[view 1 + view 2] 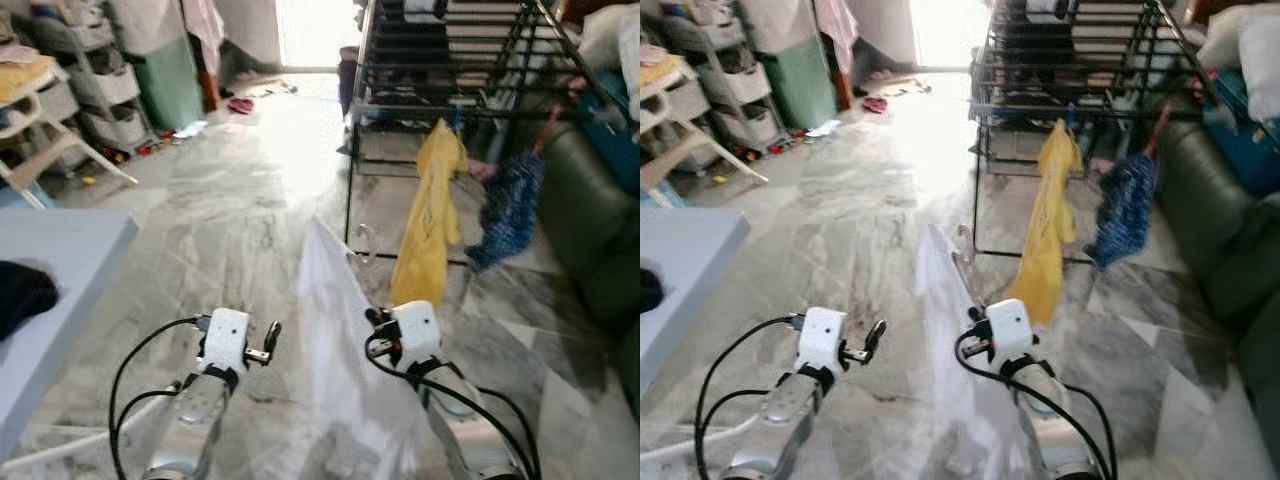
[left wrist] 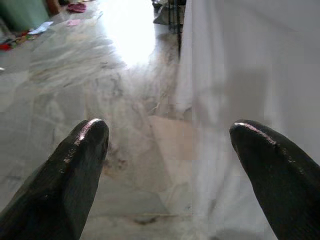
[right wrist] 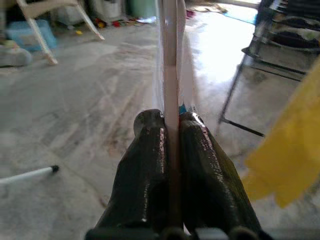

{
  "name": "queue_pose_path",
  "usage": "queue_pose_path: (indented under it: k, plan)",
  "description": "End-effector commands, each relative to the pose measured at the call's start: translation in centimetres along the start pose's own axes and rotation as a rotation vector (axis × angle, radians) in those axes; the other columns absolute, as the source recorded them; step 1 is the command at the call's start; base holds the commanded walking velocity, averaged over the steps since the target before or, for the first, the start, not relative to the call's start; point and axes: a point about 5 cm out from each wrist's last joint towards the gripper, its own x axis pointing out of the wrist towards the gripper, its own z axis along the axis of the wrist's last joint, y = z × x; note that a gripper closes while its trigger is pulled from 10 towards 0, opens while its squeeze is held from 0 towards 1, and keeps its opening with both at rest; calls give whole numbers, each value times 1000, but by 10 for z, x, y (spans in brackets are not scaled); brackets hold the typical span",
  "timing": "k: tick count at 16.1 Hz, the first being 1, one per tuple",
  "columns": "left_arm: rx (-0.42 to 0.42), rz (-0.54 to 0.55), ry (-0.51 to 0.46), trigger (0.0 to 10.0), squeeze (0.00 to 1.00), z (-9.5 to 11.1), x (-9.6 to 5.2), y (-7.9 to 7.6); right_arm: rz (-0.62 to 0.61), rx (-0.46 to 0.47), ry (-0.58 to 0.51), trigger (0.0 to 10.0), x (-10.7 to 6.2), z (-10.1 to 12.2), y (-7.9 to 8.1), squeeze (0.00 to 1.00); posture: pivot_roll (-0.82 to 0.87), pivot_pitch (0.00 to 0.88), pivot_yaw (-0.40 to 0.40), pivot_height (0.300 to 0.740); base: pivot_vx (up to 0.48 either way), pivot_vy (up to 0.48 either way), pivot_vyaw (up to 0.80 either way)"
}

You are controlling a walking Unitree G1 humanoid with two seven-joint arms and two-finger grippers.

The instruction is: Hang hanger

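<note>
My right gripper is shut on the thin pale bar of a hanger, held edge-on in front of me. A sheer white garment drapes from the hanger, and its metal hook points toward the black drying rack ahead on the right. A yellow garment and a blue patterned one hang from the near edge of the rack's top. My left gripper is open and empty, raised beside the white garment, left of my right gripper.
A dark green sofa stands at the right, close to the rack. A pale blue table with a dark cloth is at my left. Shelves and clutter line the far left wall. A white pole lies on the marble floor.
</note>
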Motion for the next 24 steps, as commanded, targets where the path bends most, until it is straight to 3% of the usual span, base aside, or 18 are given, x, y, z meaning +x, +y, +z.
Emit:
queue_pose_path:
  k: [1, 9, 14, 16, 17, 21, 23, 24]
  plan:
    - [-2, 2, -24, 10000, 0, 5, 0, 2, 20, -16, -73, 10000, 7, 18, 3, 0, -68, 0, 56, 740, 0, -277, 800]
    - [8, -20, -1, 10000, 0, 1, -2, 1, 25, -13, -67, 10000, 7, 15, 8, 0, -67, 0, 66, 740, 0, -274, 800]
    - [-5, 67, 23, 10000, 0, -4, -3, 5, 23, -15, -45, 10000, 5, 10, 6, 0, -46, 0, 33, 740, 0, 0, 0]
    - [-29, 99, 26, 10000, 0, -6, -8, 10, 16, -21, -42, 10000, 5, 10, 3, 0, -27, 0, 18, 740, 0, 0, 0]
    - [-46, 127, 25, 10000, 0, -10, -14, 15, -9, 32, -44, 10000, 6, 12, -4, 0, -14, 0, 11, 740, 0, 0, 0]
    - [-32, 155, 47, 10000, 0, -18, -32, 25, -60, 52, -4, 10000, 2, 9, -15, 0, -11, 0, 14, 740, 0, 0, 0]
    - [-18, 152, 53, 10000, 0, -18, -35, 28, -175, -68, 19, 10000, -3, 3, -26, 0, -17, 0, 26, 740, 0, 0, 0]
    - [11, 141, 47, 10000, 0, -16, -34, 28, -186, -51, 32, 10000, -5, 1, -28, 0, -19, 0, 29, 740, 0, 0, 0]
